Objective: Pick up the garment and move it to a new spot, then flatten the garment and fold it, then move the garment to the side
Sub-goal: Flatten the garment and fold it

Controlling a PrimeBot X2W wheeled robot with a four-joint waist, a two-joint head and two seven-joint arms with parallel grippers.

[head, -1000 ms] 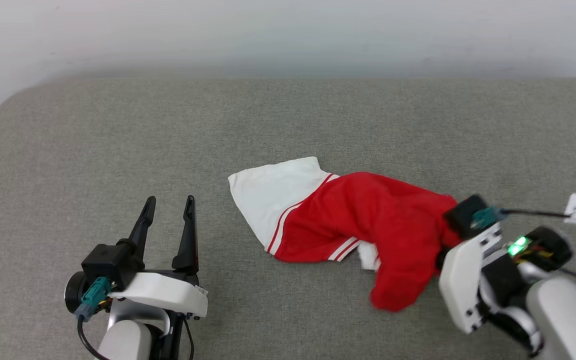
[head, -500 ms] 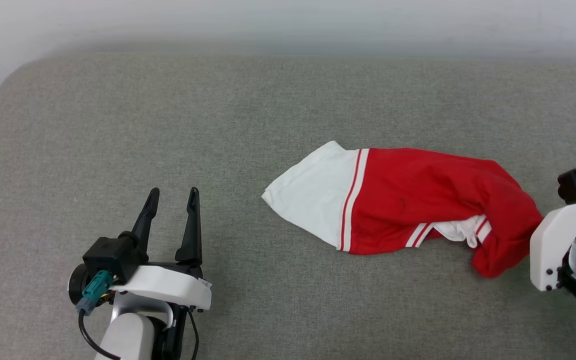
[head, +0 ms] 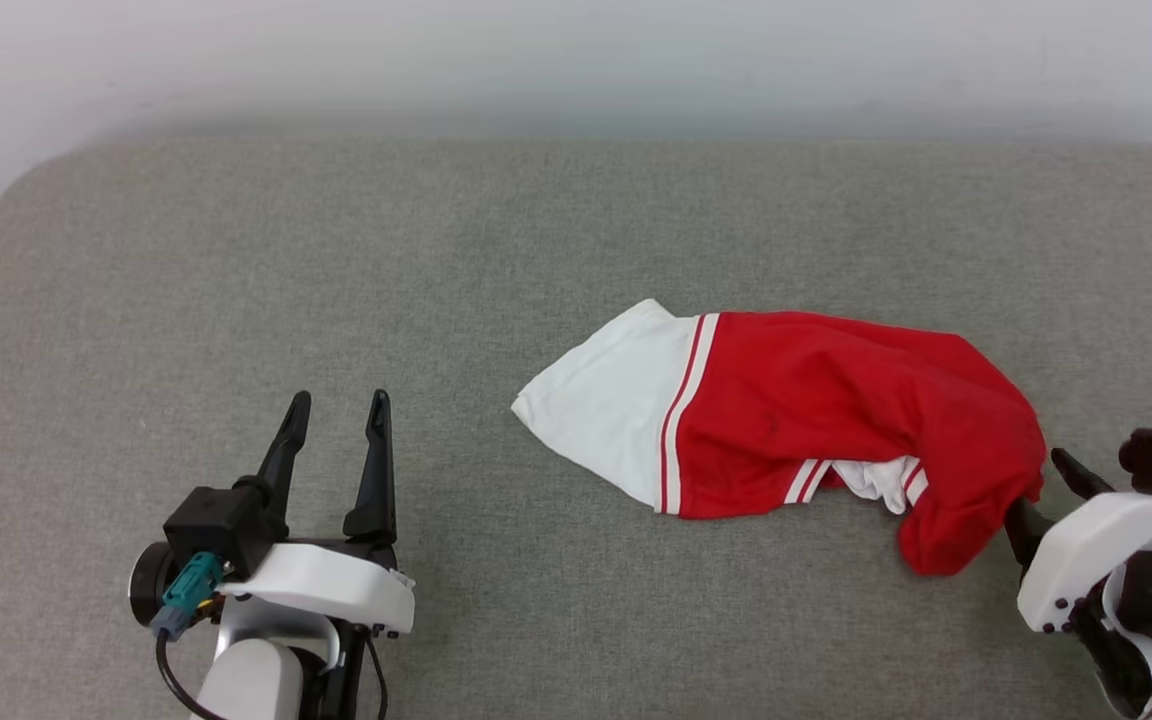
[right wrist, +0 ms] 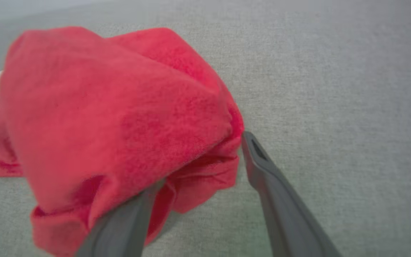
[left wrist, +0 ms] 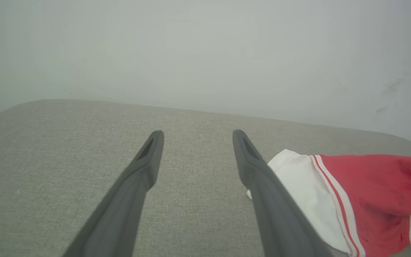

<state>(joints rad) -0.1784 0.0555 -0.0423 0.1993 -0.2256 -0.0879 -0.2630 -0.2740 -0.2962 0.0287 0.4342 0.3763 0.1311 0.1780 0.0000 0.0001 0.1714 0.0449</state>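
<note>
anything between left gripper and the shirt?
Nothing. In the head view, bare grey fabric surface separates the left gripper from the white sleeve of the red T-shirt.

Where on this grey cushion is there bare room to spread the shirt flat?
Widest bare patch: the grey cushion between the left end effector, the white sleeve of the garment and the wall. A bare band runs behind the garment. Crowded at the right, where red cloth drapes over a finger of the open right end effector.
</note>
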